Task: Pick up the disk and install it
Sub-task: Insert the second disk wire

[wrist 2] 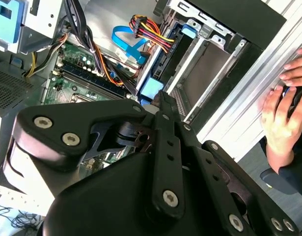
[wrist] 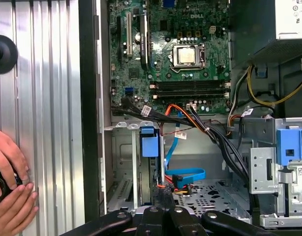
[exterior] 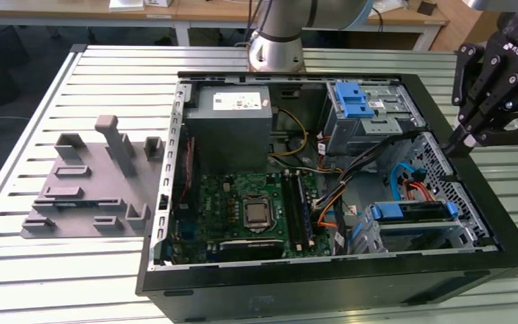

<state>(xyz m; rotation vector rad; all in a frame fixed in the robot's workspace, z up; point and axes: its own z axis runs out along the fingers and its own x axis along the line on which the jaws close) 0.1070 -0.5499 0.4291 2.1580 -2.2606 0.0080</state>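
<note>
The gripper (exterior: 461, 143) hangs at about three o'clock in the exterior view, just above the right-hand wall of the open computer case (exterior: 475, 185), its fingers drawn together with nothing between them. The disk (exterior: 412, 211), edged by its blue carrier bracket, sits already slotted into the drive bay at about four o'clock inside the case, near the gripper but apart from it; in the first wrist view the same disk (wrist: 149, 142) shows edge-on with its blue tab, beside the blue ribbon cable (wrist: 185, 175). The motherboard (exterior: 241, 209) lies at the case centre, the grey power supply (exterior: 229, 125) toward twelve o'clock. A person's hands (wrist: 8, 187) rest on the ribbed metal table (exterior: 61, 270).
</note>
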